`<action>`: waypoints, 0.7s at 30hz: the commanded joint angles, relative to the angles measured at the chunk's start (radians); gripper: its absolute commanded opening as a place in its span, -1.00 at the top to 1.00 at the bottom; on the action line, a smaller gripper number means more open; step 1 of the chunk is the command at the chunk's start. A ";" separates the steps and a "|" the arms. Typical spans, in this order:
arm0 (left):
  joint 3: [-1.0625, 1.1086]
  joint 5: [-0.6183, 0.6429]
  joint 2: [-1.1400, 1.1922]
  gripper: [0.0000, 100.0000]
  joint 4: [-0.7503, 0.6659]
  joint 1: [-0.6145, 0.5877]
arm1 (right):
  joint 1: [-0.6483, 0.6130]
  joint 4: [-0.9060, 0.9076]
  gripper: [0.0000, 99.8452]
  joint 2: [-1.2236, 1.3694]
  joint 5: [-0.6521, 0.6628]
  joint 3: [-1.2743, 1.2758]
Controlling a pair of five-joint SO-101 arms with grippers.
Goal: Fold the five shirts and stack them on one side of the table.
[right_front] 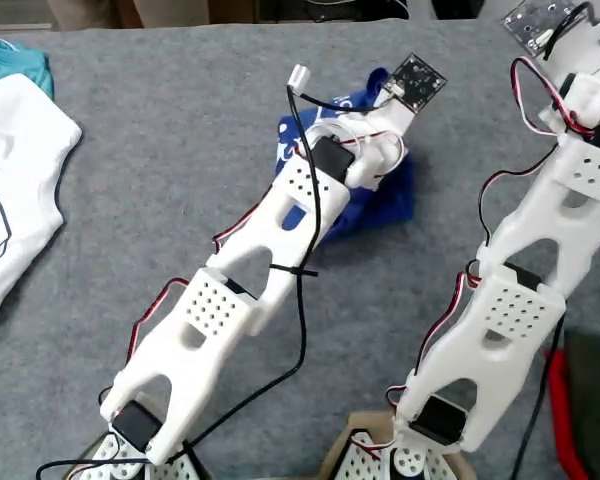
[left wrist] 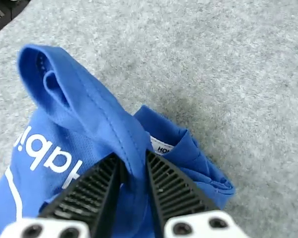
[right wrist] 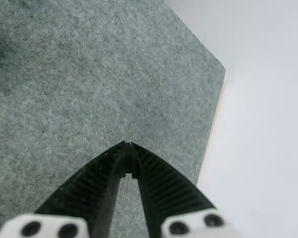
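A blue shirt (right_front: 390,200) of soft, finely knitted cloth is seen crumpled in a loose heap near the middle of the table, towards its far side. White lettering is printed on it, and a small white label (left wrist: 162,147) is sewn inside the collar. A stitched hem is drawn up into a rounded, arching fold, and this fold is pinched between the ribbed black jaws of the left gripper (left wrist: 132,171), which is clamped on the cloth.

The table is covered with grey felt (right_front: 180,130), coarse and slightly mottled. A white shirt (right_front: 20,150) with a dark printed mark is laid flat at the left edge, well apart from the blue one. A teal shirt (right_front: 15,62) is bunched at the far left corner, touching the white one.

From above, the white plastic left arm (right_front: 280,230) with its perforated links and red and black wires is stretched over the blue shirt, so that much of the shirt is covered. The pinched fold and the label are made plain by the left wrist view.

The right arm (right_front: 540,230) is held along the right side. In its wrist view the right gripper (right wrist: 128,148) is closed with nothing in it, tips meeting, above bare felt near an angled table edge, beyond which a pale floor (right wrist: 268,124) is seen.
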 commanded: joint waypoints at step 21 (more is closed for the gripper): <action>-0.147 0.230 -0.022 0.65 0.063 -0.227 | -0.061 0.012 0.98 -0.045 0.023 -0.002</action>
